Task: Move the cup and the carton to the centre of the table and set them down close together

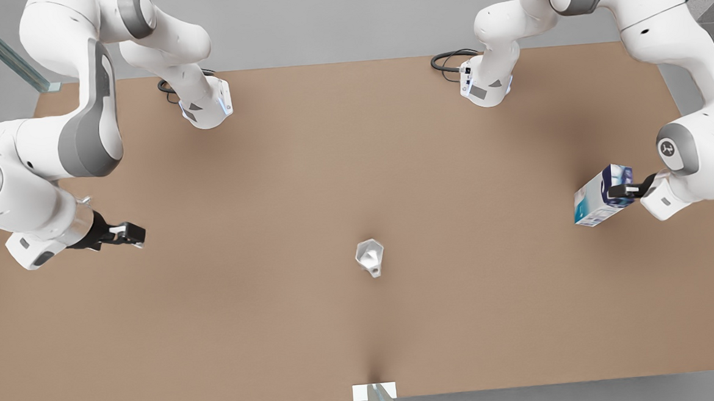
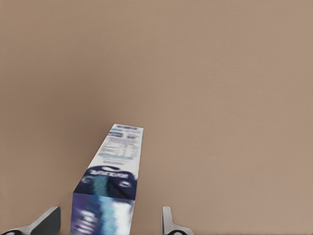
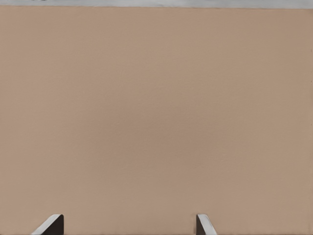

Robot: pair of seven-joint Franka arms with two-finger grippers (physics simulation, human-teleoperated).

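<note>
**One of two things placed, the carton not yet**

Half of the job looks done: the small pale grey faceted cup (image 1: 370,257) stands alone near the centre of the plain brown counter (image 1: 278,327). The left gripper (image 1: 624,191) is open around the white and light-blue rectangular carton (image 1: 601,203), well apart from the cup, at the front view's right. The right gripper (image 1: 131,234) waits open and empty at the front view's left.

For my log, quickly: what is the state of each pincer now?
Left pincer: open around the carton.
Right pincer: open, holding nothing.
</note>
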